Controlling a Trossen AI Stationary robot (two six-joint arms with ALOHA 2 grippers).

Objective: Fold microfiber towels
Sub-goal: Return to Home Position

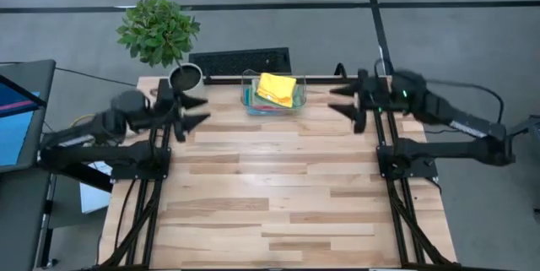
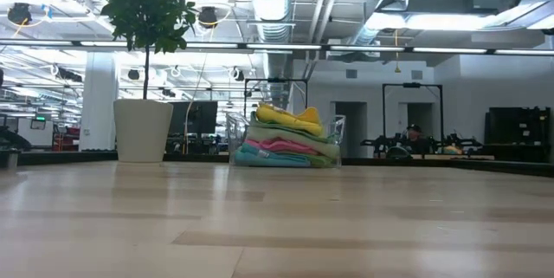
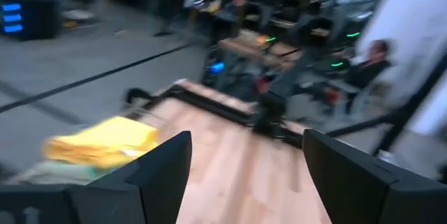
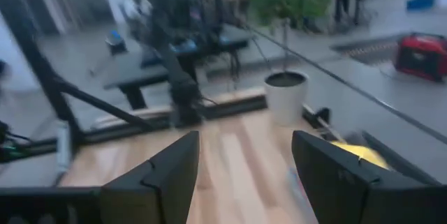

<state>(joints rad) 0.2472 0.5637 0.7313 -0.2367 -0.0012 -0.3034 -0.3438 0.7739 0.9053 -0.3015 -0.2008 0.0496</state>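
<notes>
Since all the towels (image 2: 284,139) sit in the bin (image 1: 246,95), the job looks just about done. Big to small now. The wood table (image 1: 270,212) fills most of the high view. L arm is at the table's 9 o'clock side, w/ the left gripper (image 1: 205,110) up near 10 o'clock, pointing in. Its jaws are wide apart & hold nothing. R arm is at the 3 o'clock side, w/ the right gripper (image 1: 332,100) near 2 o'clock, pointing in too. Its jaws are also wide apart & hold nothing. A leafy plant (image 1: 158,30) stands on the table at approx 11 o'clock. The clear bin sits at the table's 12 o'clock edge, btw the two grippers but apart from both. Inside it the towels lie folded in one pile: yellow on top, pale green under it, then pink, then blue at the bottom. The yellow one peeks a bit over the rim. No towel is out on the table, so I think no folding is left. What's left, I'd guess, is only for both arms to go to their rest spots.
</notes>
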